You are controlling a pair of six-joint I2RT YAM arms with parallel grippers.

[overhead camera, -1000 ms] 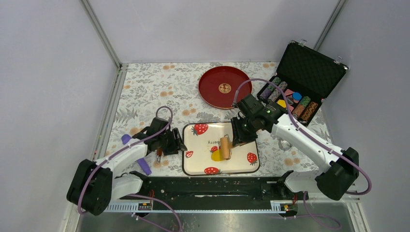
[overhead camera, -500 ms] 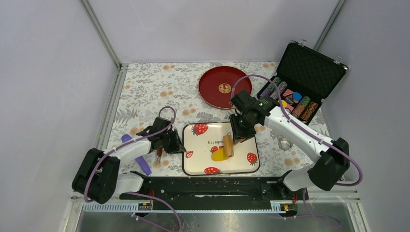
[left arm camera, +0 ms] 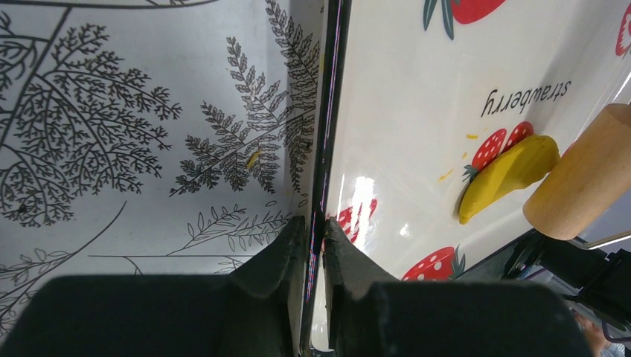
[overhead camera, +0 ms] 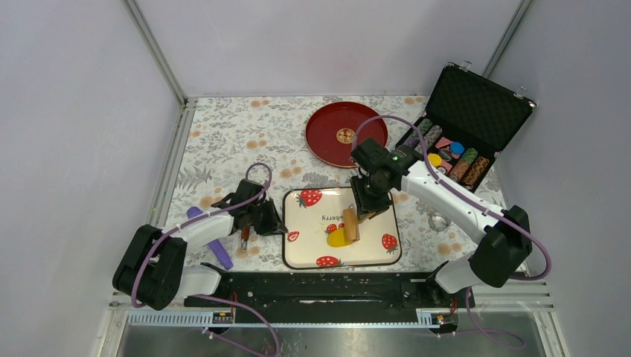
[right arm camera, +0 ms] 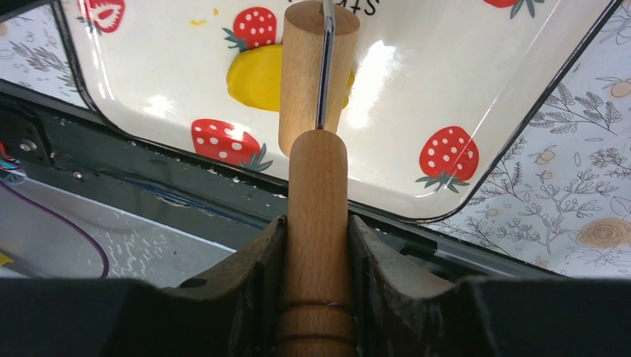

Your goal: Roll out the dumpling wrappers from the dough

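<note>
A flattened patch of yellow dough [overhead camera: 335,239] lies on the strawberry-print tray [overhead camera: 372,256], partly under the wooden roller [overhead camera: 349,224]. My right gripper [overhead camera: 364,207] is shut on the roller's handle [right arm camera: 318,193]. The barrel [right arm camera: 312,44] rests on the dough [right arm camera: 253,78]. My left gripper [left arm camera: 315,227] is shut on the tray's dark left rim [left arm camera: 327,111], one finger outside it and one inside. From the left wrist view the dough [left arm camera: 510,175] and the roller's end [left arm camera: 584,186] show at the right. No dumpling wrappers are in view.
A red plate [overhead camera: 346,134] sits behind the tray. An open black case of poker chips [overhead camera: 465,126] stands at the back right. A purple tool [overhead camera: 214,245] lies under the left arm, and a metal ring [overhead camera: 439,221] lies right of the tray.
My left gripper has closed onto the tray's left rim. The right arm has swung a little to the left, with the roller still on the dough.
</note>
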